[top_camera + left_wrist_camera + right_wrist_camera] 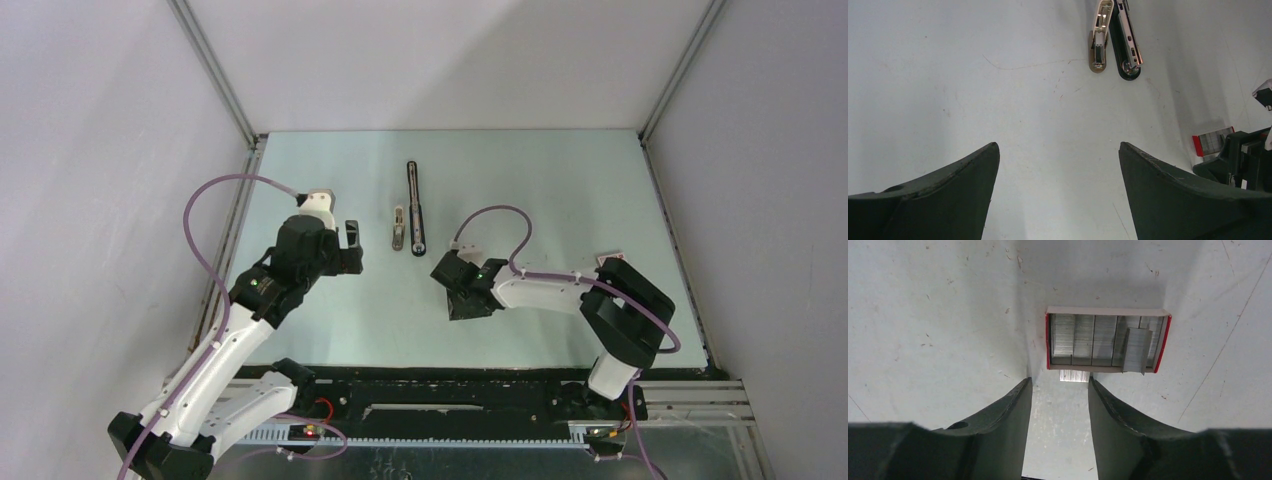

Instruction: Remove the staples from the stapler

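Presently the stapler is lying flat on the tabletop in the upper middle of the top view. It is running lengthwise away from the arms, and nothing is holding it. A shorter beige piece is lying just beside its near end, on the left.

The left gripper is hovering left of centre, apart from both pieces. In the left wrist view its jaws are standing wide apart and empty, with bare tabletop showing between them. The stapler and the beige piece are sitting at the top of that frame.

The right gripper is hanging right of centre, nearer the arms than the stapler. In the right wrist view its jaws are parted and gripping nothing. Just beyond their tips a red-and-white box is sitting open, with rows of staples inside and one loose strip lying tilted at its right end. A short strip of staples is lying on the tabletop against the box's near wall.
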